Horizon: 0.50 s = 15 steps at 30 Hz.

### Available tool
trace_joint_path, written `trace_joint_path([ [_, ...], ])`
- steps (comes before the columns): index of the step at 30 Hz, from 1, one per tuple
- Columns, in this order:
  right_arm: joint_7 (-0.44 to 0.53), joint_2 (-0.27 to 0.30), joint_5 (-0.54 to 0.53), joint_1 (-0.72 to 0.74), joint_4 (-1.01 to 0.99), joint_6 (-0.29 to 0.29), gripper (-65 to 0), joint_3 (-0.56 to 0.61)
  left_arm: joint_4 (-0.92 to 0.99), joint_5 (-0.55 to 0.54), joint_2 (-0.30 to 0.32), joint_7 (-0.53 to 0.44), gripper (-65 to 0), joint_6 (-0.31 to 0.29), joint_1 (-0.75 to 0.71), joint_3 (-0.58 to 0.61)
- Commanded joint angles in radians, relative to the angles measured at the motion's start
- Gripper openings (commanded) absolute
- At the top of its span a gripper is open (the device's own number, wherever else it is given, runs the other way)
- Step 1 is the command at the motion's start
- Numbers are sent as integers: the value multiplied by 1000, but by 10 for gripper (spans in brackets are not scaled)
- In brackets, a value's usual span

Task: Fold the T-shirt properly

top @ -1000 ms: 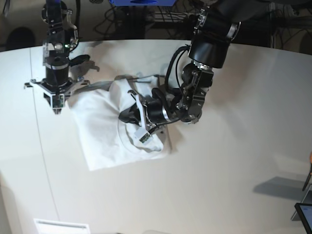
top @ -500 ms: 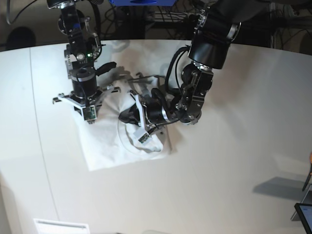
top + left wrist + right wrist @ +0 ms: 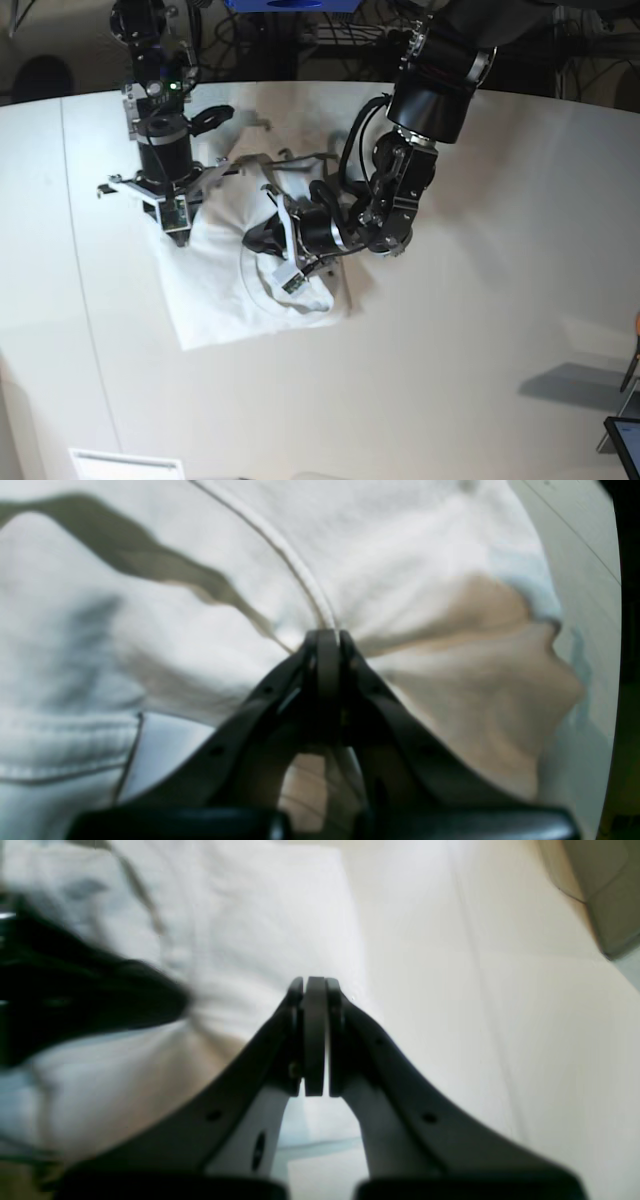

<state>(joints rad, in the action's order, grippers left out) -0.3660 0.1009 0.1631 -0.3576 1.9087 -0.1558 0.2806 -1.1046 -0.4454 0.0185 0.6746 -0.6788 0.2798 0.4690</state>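
The white T-shirt (image 3: 215,290) lies crumpled on the off-white table (image 3: 470,350), left of centre. My left gripper (image 3: 262,238) lies low across the shirt's middle. In the left wrist view this gripper (image 3: 326,636) is shut on a pinch of T-shirt (image 3: 150,630) beside a curved seam, and creases radiate from the pinch. My right gripper (image 3: 178,228) points down over the shirt's upper left part. In the right wrist view it (image 3: 312,985) is shut above the T-shirt (image 3: 260,915) near its edge, with no fabric seen between the jaws. The black left gripper (image 3: 90,995) shows at that view's left.
The table's curved back edge (image 3: 560,95) borders dark cables and stands. A dark screen corner (image 3: 625,440) sits at the lower right, and a white label (image 3: 125,465) at the bottom left. A thin seam (image 3: 85,300) runs down the tabletop's left side.
My right arm swung from the shirt's left edge rightward over the garment, then back a little. The shirt's left flap lies as it did before. The left arm has kept its place.
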Motion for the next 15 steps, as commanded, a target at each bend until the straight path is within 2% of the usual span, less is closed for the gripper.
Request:
trace_joint_path([
  [1, 18, 0, 8, -14, 8, -1, -650, 21, 14, 115, 10, 110, -650, 49, -3, 1],
  [4, 28, -10, 8, -28, -51, -3, -649, 68, 14, 113, 10, 110, -650, 49, -3, 1],
  [7, 49, -51, 8, -31, -137, -3, -649, 62, 14, 113, 10, 110, -650, 49, -3, 0],
  [10, 78, -62, 8, -30, -202, -3, -649, 55, 13, 113, 10, 110, -650, 49, -3, 0],
  [15, 52, -60, 13, -60, -50, -3, -650, 56, 7, 110, 11, 110, -650, 49, -4, 0],
])
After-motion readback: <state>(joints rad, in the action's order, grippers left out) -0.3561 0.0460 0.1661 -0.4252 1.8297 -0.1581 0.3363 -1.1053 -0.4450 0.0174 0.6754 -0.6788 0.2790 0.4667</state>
